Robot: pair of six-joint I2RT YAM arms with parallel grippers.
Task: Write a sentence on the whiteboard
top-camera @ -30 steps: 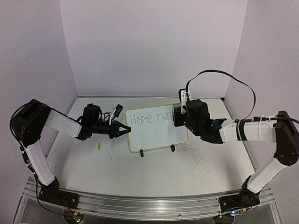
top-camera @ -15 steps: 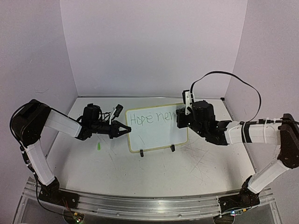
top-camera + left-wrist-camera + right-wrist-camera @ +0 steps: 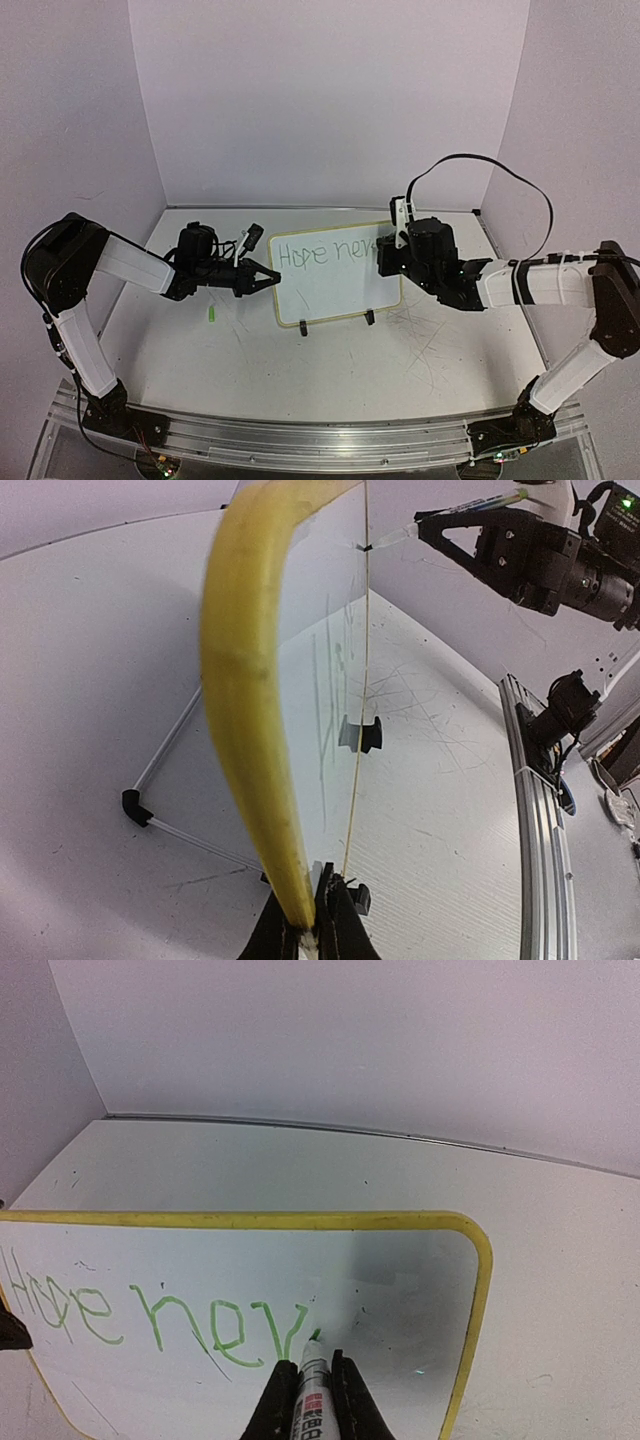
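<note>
On the table (image 3: 330, 370), left jaws clamp the yellow-rimmed whiteboard (image 3: 330, 285); right jaws grip marker (image 3: 313, 1385).

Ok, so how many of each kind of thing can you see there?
robot hands: 2 (left hand, right hand)
whiteboard: 1
marker: 1
black clip feet: 2
small green piece lying loose: 1
Total: 7
</note>
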